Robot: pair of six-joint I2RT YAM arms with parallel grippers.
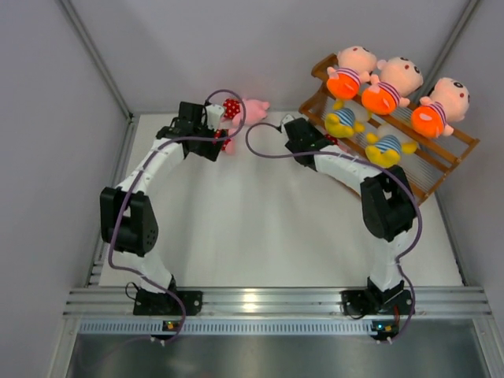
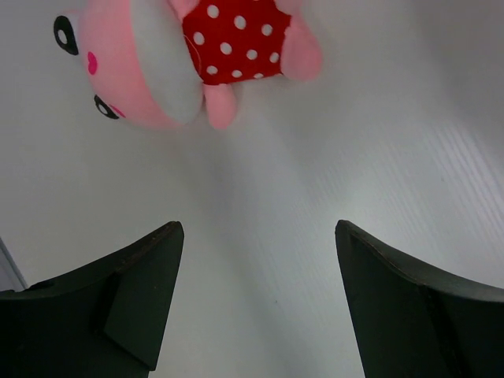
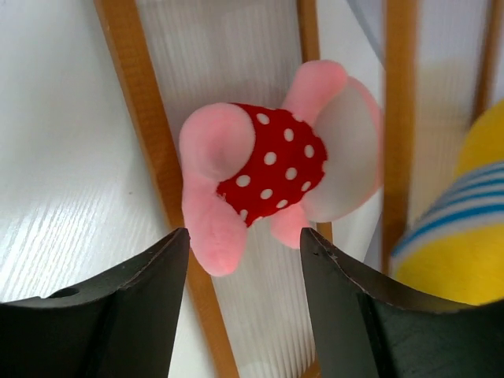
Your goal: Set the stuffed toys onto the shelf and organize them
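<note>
Five dolls (image 1: 378,90) sit on the shelf (image 1: 461,142), a sixth doll (image 3: 272,169) under the right gripper's (image 3: 244,236) open jaws; the left gripper (image 2: 258,228), wide-jawed, faces a loose doll (image 2: 228,39) at the far edge.

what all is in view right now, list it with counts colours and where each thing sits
table: one, white, under everything
shelf: one, brown wood, far right of the table
peach dolls: three, peach heads and orange shorts, top tier
yellow dolls: two, yellow with blue-white stripes, middle tier
pink dolls: three, pink with red polka dots; two on the table at the far side, the other across the shelf's lower rails
arms: two, white and black, bases at the near edge
left gripper: one, black, open, near a table doll
right gripper: one, black, open, at the shelf doll
</note>
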